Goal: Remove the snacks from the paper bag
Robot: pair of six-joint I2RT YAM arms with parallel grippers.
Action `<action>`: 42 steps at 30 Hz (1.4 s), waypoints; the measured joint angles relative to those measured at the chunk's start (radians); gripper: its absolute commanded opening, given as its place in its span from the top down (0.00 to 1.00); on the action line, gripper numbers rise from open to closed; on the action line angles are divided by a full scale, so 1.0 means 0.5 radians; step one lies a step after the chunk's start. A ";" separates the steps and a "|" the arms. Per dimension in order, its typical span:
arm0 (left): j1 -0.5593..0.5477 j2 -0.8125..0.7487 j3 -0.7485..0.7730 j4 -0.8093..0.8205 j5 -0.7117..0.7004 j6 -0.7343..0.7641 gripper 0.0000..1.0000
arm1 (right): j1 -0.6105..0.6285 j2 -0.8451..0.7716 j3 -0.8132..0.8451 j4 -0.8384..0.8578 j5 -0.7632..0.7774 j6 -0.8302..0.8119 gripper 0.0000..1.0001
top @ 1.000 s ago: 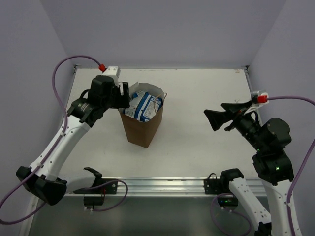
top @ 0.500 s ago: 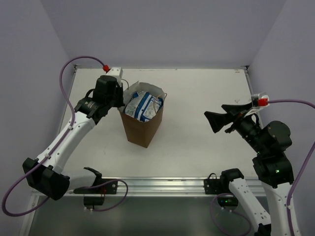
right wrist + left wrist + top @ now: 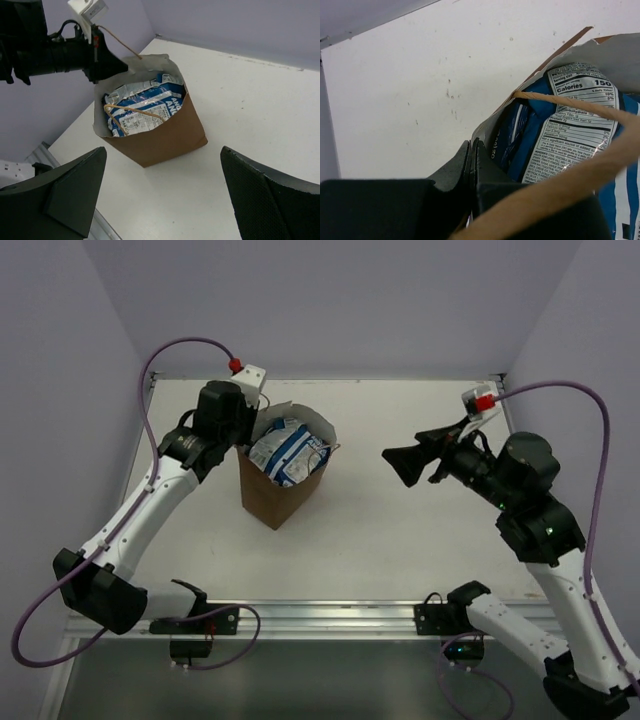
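The brown paper bag (image 3: pixel 275 495) stands left of the table's middle, tilted a little toward my left arm. A blue-white packet (image 3: pixel 285 452) fills its open top, and other snacks are hidden under it. My left gripper (image 3: pixel 243 435) is shut on the bag's back-left rim. The left wrist view has its jaws (image 3: pixel 471 150) pressed together at the rim's edge beside the packet (image 3: pixel 580 115) and a pale loop handle (image 3: pixel 570 102). My right gripper (image 3: pixel 400 465) hangs open to the right of the bag, apart from it. From the right wrist the bag (image 3: pixel 160 140) lies ahead between its wide fingers (image 3: pixel 70 190).
The white table (image 3: pixel 420 530) is bounded by purple walls at the back and both sides. A metal rail (image 3: pixel 330 615) runs along the near edge. Purple cables loop above both arms.
My left gripper shut on the bag's rim, and the bag shifted slightly left and tilted. My right arm swung left toward the bag, still open.
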 measured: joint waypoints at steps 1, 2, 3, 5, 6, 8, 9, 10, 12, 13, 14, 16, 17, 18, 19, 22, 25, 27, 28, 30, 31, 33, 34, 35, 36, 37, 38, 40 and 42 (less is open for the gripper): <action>0.000 0.000 0.010 0.009 -0.002 0.038 1.00 | 0.104 0.071 0.044 0.001 0.054 -0.016 0.01; 0.000 0.000 0.021 0.021 -0.008 0.074 1.00 | 0.209 0.141 0.095 0.000 0.097 -0.030 0.01; 0.000 0.000 0.027 0.034 -0.012 0.098 1.00 | 0.317 0.220 0.153 0.000 0.146 -0.045 0.01; 0.001 -0.002 0.027 0.070 -0.032 0.147 1.00 | 0.494 0.377 0.269 0.006 0.244 -0.070 0.01; 0.001 -0.004 0.027 0.084 -0.047 0.172 1.00 | 0.597 0.468 0.335 0.006 0.308 -0.083 0.01; 0.002 -0.014 0.026 0.099 -0.070 0.195 1.00 | 0.758 0.658 0.465 0.011 0.415 -0.089 0.01; 0.001 -0.026 0.024 0.098 -0.073 0.201 1.00 | 0.829 0.758 0.534 0.012 0.465 -0.085 0.01; 0.001 -0.038 0.021 0.098 -0.076 0.201 1.00 | 0.886 0.855 0.596 0.015 0.502 -0.068 0.01; 0.001 -0.069 0.006 0.095 -0.077 0.194 1.00 | 0.974 1.035 0.707 0.014 0.571 -0.002 0.01; 0.001 -0.085 -0.004 0.095 -0.079 0.184 1.00 | 0.999 1.102 0.743 0.014 0.600 0.032 0.01; 0.001 -0.106 -0.023 0.098 -0.079 0.172 1.00 | 1.028 1.182 0.783 0.010 0.637 0.084 0.01; 0.002 -0.162 -0.076 0.109 -0.078 0.146 1.00 | 1.081 1.320 0.837 0.010 0.705 0.195 0.01; 0.002 -0.195 -0.108 0.118 -0.078 0.129 1.00 | 1.101 1.379 0.848 0.008 0.741 0.256 0.01; 0.002 -0.227 -0.133 0.123 -0.076 0.116 1.00 | 1.118 1.430 0.852 0.007 0.770 0.313 0.01; 0.002 -0.258 -0.154 0.127 -0.070 0.098 1.00 | 1.130 1.477 0.856 -0.001 0.796 0.375 0.01; -0.005 -0.333 -0.206 0.126 -0.064 0.040 1.00 | 1.147 1.598 0.858 -0.015 0.848 0.529 0.01; -0.034 -0.367 -0.234 0.127 -0.074 0.011 1.00 | 1.147 1.680 0.858 -0.017 0.881 0.651 0.01; -0.065 -0.376 -0.246 0.133 -0.082 0.001 1.00 | 1.145 1.720 0.858 -0.018 0.903 0.723 0.01; -0.080 -0.379 -0.248 0.137 -0.089 -0.004 1.00 | 1.144 1.740 0.858 -0.017 0.907 0.758 0.01; -0.106 -0.381 -0.249 0.137 -0.101 -0.018 1.00 | 1.145 1.768 0.858 -0.014 0.912 0.803 0.01; -0.116 -0.383 -0.252 0.138 -0.108 -0.030 1.00 | 1.145 1.784 0.858 -0.012 0.912 0.826 0.01; -0.137 -0.385 -0.262 0.147 -0.125 -0.047 1.00 | 1.145 1.823 0.858 -0.008 0.913 0.868 0.03; -0.144 -0.385 -0.268 0.154 -0.132 -0.050 1.00 | 1.145 1.841 0.858 -0.008 0.913 0.883 0.04; -0.153 -0.385 -0.272 0.161 -0.141 -0.053 1.00 | 1.145 1.860 0.858 -0.008 0.916 0.898 0.06; -0.163 -0.385 -0.275 0.165 -0.152 -0.055 1.00 | 1.145 1.881 0.857 -0.009 0.920 0.911 0.11; -0.170 -0.385 -0.278 0.169 -0.160 -0.063 1.00 | 1.145 1.895 0.855 -0.008 0.929 0.920 0.13; -0.176 -0.385 -0.280 0.172 -0.167 -0.069 1.00 | 1.145 1.905 0.852 -0.008 0.942 0.933 0.16; -0.185 -0.385 -0.282 0.174 -0.176 -0.085 1.00 | 1.145 1.910 0.841 -0.002 0.955 0.941 0.31; -0.188 -0.385 -0.282 0.175 -0.181 -0.098 1.00 | 1.145 1.910 0.826 0.004 0.960 0.953 0.48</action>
